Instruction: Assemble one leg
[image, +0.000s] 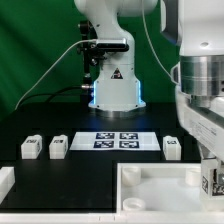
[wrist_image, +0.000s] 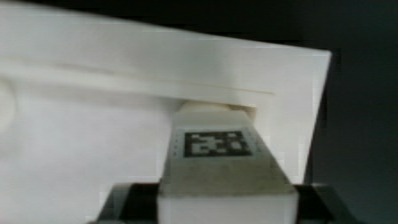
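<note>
Legs lie loose on the dark worktop (image: 60, 170): two (image: 31, 147) (image: 58, 147) at the exterior view's left and one (image: 172, 148) at its right, beside the marker board (image: 117, 140). A fourth leg (wrist_image: 217, 150) is clamped in the tool (image: 208, 180), its tip pressed against the white panel (image: 160, 188) at the exterior view's lower right.

White stubby leg (wrist_image: 221, 150) — tagged face showing, upright, top end against the white panel (wrist_image: 107, 90)
</note>
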